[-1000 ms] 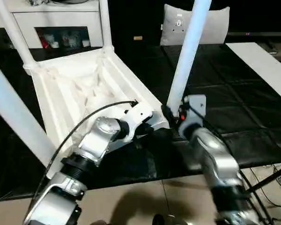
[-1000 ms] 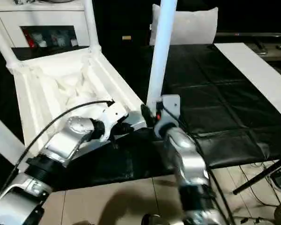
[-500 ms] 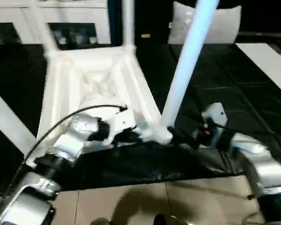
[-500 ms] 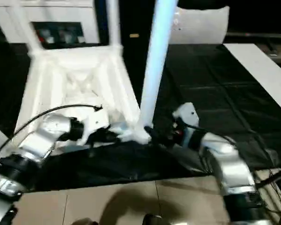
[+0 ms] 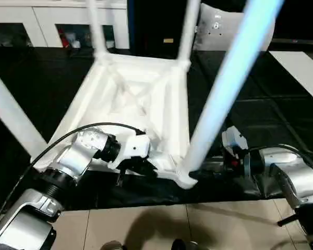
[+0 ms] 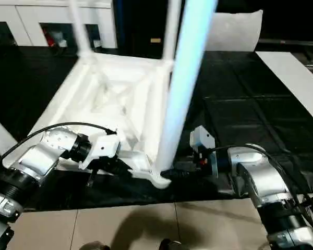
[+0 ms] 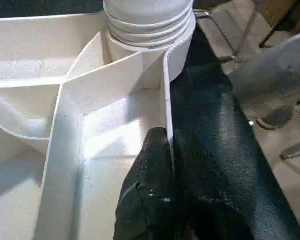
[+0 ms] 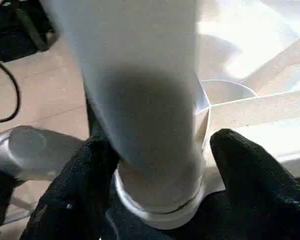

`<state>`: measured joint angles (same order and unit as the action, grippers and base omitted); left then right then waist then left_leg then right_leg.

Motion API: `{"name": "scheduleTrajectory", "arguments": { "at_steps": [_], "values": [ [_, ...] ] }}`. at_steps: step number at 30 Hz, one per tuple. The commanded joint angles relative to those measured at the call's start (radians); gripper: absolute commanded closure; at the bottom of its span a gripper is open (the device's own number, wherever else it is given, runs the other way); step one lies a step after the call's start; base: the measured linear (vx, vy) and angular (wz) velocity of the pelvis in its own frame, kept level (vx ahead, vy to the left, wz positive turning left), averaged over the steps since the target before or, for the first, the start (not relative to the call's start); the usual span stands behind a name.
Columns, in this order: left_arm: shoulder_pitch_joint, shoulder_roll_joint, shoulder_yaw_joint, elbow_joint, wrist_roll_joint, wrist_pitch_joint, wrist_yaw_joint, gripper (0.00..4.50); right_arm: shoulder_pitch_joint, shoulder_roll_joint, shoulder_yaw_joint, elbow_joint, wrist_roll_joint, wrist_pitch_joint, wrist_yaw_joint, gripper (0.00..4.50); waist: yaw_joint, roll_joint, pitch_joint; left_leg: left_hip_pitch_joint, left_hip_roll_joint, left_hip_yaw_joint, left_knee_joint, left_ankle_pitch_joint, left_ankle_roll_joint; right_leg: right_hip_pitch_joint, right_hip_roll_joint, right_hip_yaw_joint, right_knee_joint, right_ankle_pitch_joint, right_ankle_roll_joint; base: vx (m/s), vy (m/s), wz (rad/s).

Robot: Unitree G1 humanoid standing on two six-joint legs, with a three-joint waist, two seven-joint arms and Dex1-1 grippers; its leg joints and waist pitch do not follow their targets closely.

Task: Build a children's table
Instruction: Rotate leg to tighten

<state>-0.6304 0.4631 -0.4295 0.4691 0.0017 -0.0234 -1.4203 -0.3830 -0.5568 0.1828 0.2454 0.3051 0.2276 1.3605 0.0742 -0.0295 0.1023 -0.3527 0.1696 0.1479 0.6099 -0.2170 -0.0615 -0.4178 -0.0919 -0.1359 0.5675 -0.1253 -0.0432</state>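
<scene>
Children's table (image 5: 141,99) sits upside down on the black mat (image 5: 261,125), ribbed underside up, so the corner sockets face up for the legs. Three legs look seated: two at the far corners, one running off frame at near left, while the near-right leg (image 5: 224,88), standing close to the camera, is still being screwed in.

Left gripper (image 7: 167,150) is clenched on the thin rim wall of the tabletop (image 7: 166,100), one finger either side, just beside the near-right socket. My read: it's turning the top while the leg gets worked.

Right gripper (image 8: 155,165) comes in from the right at mat level. Its fingers (image 8: 250,170) straddle the base of that leg right above the socket, wide, flanking rather than squeezing; can't tell if the pads actually touch.

Low grip makes sense: near the threads gives the most control for twisting or pushing home. The thread rings still visible above the socket collar suggest it's not fully seated.
</scene>
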Motion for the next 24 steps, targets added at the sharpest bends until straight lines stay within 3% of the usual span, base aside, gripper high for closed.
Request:
{"name": "scheduleTrajectory", "arguments": {
  "at_steps": [1,8,17,21,24],
  "values": [
    [-0.029,-0.016,-0.034,-0.008,0.008,-0.034,-0.058,4.50,-0.019,-0.011,0.010,0.000,0.015,-0.004,0.039,1.63,-0.005,-0.013,-0.085,-0.004,0.061,-0.004,-0.072,-0.077,0.112,0.071,-0.075,0.065,-0.062,-0.393,-0.152,0.000,0.000,0.00],
    [-0.042,-0.017,-0.045,0.012,0.006,-0.060,-0.078,4.50,-0.030,0.000,0.032,0.005,0.028,-0.006,0.096,2.27,0.007,-0.013,-0.086,-0.001,0.064,-0.002,-0.074,-0.076,0.097,0.069,-0.076,0.065,-0.064,-0.419,-0.134,0.000,0.000,0.00],
    [-0.045,-0.024,-0.033,0.035,0.013,-0.062,-0.059,4.50,-0.010,-0.002,0.027,-0.020,0.055,0.037,0.120,2.48,0.009,-0.010,-0.083,-0.001,0.061,-0.001,-0.075,-0.092,0.087,0.070,-0.075,0.064,-0.070,-0.445,-0.124,0.000,0.000,0.00],
    [-0.036,-0.033,-0.008,0.028,0.007,-0.008,-0.004,4.50,0.028,0.012,0.003,-0.073,0.091,0.100,0.078,2.49,0.012,-0.007,-0.083,0.001,0.062,-0.002,-0.075,-0.091,0.083,0.070,-0.075,0.064,-0.070,-0.436,-0.122,0.000,0.000,0.00],
    [-0.024,-0.067,0.030,-0.011,-0.007,0.143,0.094,4.50,0.087,0.043,-0.002,-0.154,0.114,0.164,-0.002,2.49,0.012,-0.008,-0.078,0.002,0.061,-0.002,-0.078,-0.112,0.072,0.068,-0.075,0.062,-0.076,-0.471,-0.113,0.000,0.000,0.00]
  ]
}}
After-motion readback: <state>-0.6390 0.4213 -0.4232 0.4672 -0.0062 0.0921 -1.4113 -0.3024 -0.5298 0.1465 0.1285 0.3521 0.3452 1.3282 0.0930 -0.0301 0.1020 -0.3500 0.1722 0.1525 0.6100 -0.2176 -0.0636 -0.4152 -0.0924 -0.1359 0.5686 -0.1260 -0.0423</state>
